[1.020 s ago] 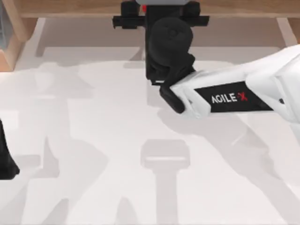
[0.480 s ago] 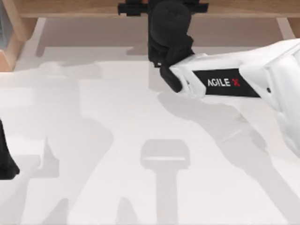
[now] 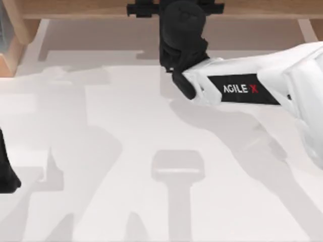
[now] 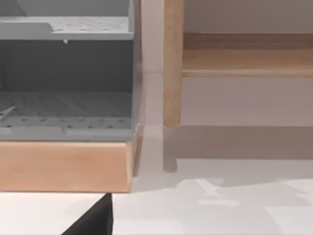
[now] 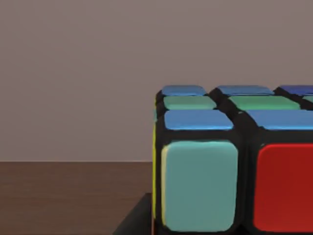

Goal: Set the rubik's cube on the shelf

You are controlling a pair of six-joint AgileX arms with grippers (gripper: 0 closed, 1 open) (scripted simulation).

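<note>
The right gripper (image 3: 174,7) reaches over the shelf (image 3: 75,7) with the rubik's cube (image 5: 230,161) close by (jaws' state unclear); the left arm sits parked at the table's left edge.

Bright even light, soft overlapping shadows

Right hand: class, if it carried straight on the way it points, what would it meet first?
Probably the plain back wall beyond the shelf; the rubik's cube travels with the right hand. Depth is unclear.
</note>
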